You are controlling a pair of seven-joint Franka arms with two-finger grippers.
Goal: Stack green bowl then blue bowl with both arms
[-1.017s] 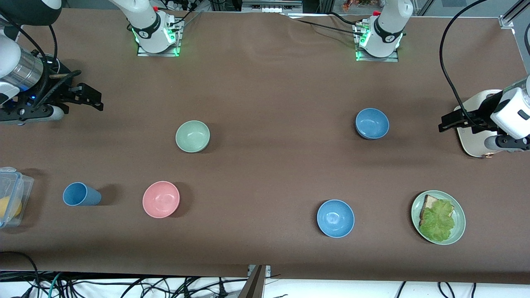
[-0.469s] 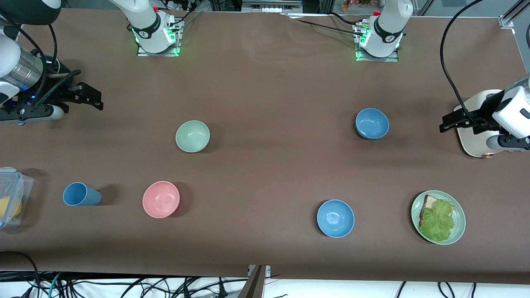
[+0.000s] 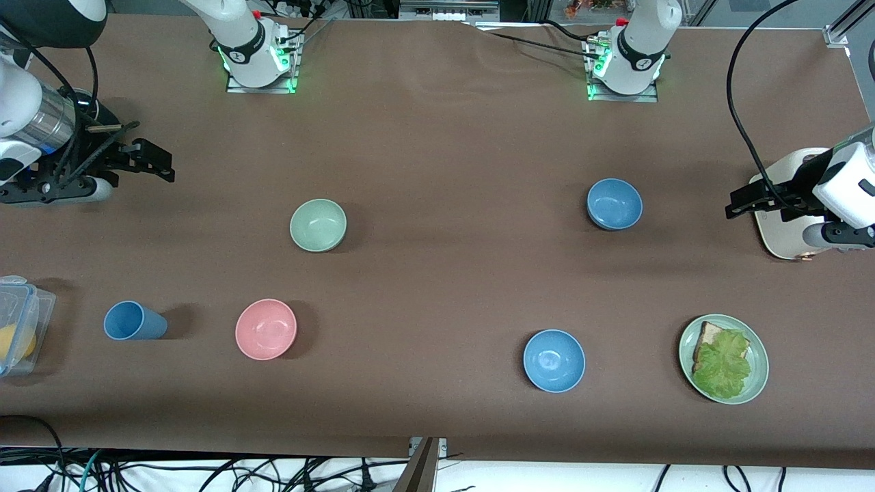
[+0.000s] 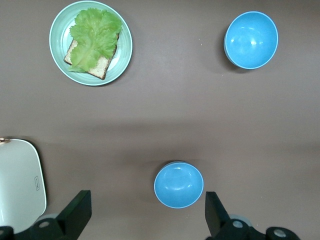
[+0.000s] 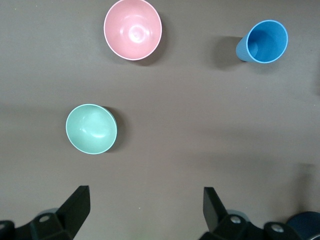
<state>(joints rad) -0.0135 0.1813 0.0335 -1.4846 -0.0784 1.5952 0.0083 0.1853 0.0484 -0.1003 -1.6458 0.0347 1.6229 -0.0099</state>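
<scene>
The green bowl (image 3: 318, 225) stands upright toward the right arm's end of the table; it also shows in the right wrist view (image 5: 91, 129). The muted blue bowl (image 3: 614, 203) stands toward the left arm's end and shows in the left wrist view (image 4: 178, 184). My right gripper (image 3: 160, 164) is open and empty, in the air near the right arm's end, well apart from the green bowl; its jaws (image 5: 145, 212) frame bare table. My left gripper (image 3: 733, 205) is open and empty over a white flat object, apart from the blue bowl; its jaws (image 4: 145, 220) stand wide.
A brighter blue bowl (image 3: 554, 360), a green plate with bread and lettuce (image 3: 757, 369), a pink bowl (image 3: 266, 329) and a blue cup standing upright lie nearer the front camera. A white flat object (image 3: 776, 236) lies under the left gripper. A clear plastic box (image 3: 17, 324) sits at the right arm's end.
My right gripper has shifted slightly toward the middle of the table. The left arm and the bowls have not visibly moved.
</scene>
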